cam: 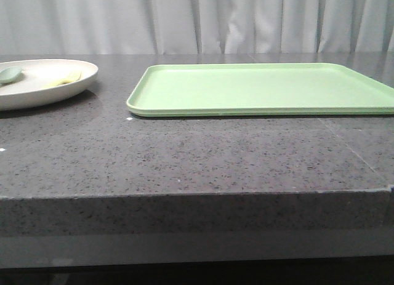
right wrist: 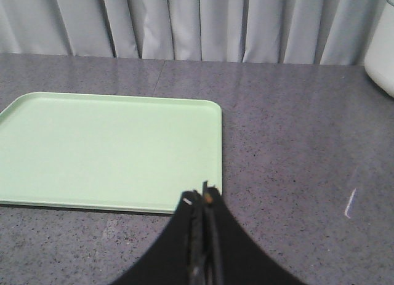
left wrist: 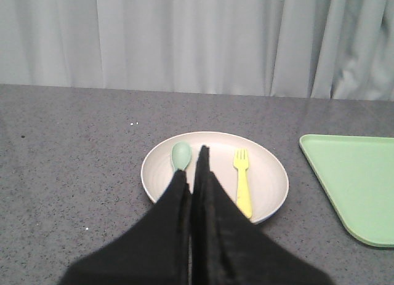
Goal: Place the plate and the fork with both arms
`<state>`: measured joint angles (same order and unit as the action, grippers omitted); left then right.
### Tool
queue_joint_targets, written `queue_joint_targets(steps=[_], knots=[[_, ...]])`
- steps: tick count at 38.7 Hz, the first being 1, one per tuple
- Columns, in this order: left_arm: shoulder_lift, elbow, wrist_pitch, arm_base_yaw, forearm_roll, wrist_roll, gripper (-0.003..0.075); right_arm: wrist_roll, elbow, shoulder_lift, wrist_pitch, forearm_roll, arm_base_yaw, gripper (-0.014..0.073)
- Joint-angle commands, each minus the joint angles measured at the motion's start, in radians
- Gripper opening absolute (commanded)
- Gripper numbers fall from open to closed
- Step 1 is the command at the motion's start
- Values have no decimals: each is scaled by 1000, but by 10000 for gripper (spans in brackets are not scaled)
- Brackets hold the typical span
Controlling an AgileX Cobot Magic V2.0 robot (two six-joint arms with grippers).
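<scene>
The plate (cam: 37, 82) was seen at the left of the grey stone table (cam: 184, 156), well apart from the light-green tray (cam: 265, 88), which lay flat to its right. On the plate, the yellow fork (left wrist: 244, 183) was laid lengthwise with its tines pointing toward the white curtain (left wrist: 197, 39), and a pale green spoon (left wrist: 181, 156) was set beside it, the two kept apart by a strip of bare plate.

No arm could be made out in the front view. In the left wrist view, the left gripper (left wrist: 196, 168) was held above the near part of the plate, its black fingers (left wrist: 212, 199) pressed together with only a thin seam between them and nothing held; its tips were placed between spoon and fork. In the right wrist view, the right gripper (right wrist: 203, 196) was poised over the table just beside the tray's near corner, its fingers likewise drawn together and nothing grasped. A white object (right wrist: 381, 45) was partly seen at that view's edge.
</scene>
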<state>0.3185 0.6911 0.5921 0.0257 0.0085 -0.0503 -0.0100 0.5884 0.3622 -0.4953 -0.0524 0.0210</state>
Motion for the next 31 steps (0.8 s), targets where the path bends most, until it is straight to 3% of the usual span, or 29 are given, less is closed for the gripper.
queue_joint_targets(steps=[1,15,17,20,22,24,28,31], knots=[[19,18,-73,1,-9,-7,-18,-3,33,16,78,-1,-5,-68],[19,15,-73,1,-9,-7,-14,-3,32,16,77,-1,-5,-67],[19,15,-81,1,8,-7,43,-3,32,16,77,-1,-6,-51],[19,15,-81,1,50,-7,256,-3,32,16,78,-1,-6,96],[19,15,-83,1,66,-7,449,-3,32,16,77,-1,-6,293],[19,15,-83,1,68,-7,545,-3,32,16,79,-1,-6,431],[19,15,-85,1,66,-7,610,-3,32,16,80,-1,-6,607],[19,15,-85,1,66,-7,609,-3,32,16,80,-1,-6,648]])
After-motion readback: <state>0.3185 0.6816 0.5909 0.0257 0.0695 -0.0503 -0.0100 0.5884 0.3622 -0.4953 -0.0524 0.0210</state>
